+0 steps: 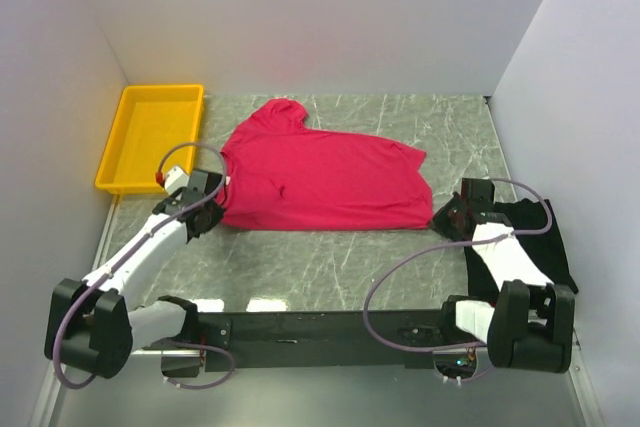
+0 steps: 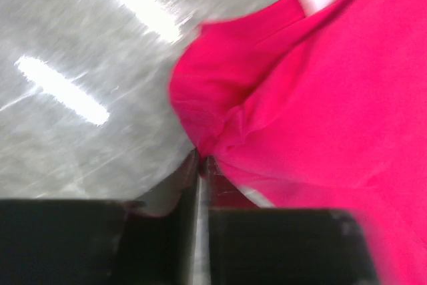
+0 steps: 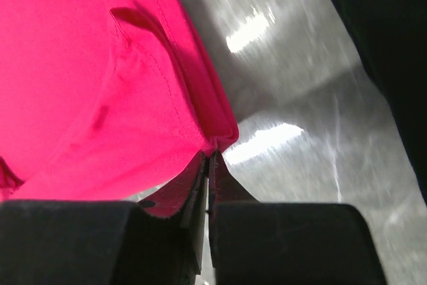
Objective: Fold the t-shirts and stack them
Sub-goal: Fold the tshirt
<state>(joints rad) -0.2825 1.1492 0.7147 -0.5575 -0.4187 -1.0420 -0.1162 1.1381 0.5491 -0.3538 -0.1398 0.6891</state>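
Two tools nearly shut, pinching near-edge corners of crimson-pink t-shirt (image 1: 320, 177): left tool (image 1: 222, 209), right tool (image 1: 445, 215). Shirt lies spread on tabletop (image 1: 330, 257), black t-shirt (image 1: 555, 252) at right. I judge fold starting; next, lift both corners evenly, carry toward far edge.

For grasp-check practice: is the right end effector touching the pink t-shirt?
Touching. The right wrist view shows the right end effector pinching a corner of the pink t-shirt.

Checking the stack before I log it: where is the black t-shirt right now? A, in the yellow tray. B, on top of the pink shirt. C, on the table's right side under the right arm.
C: the black t-shirt lies on the table's right side, partly beneath the right arm.
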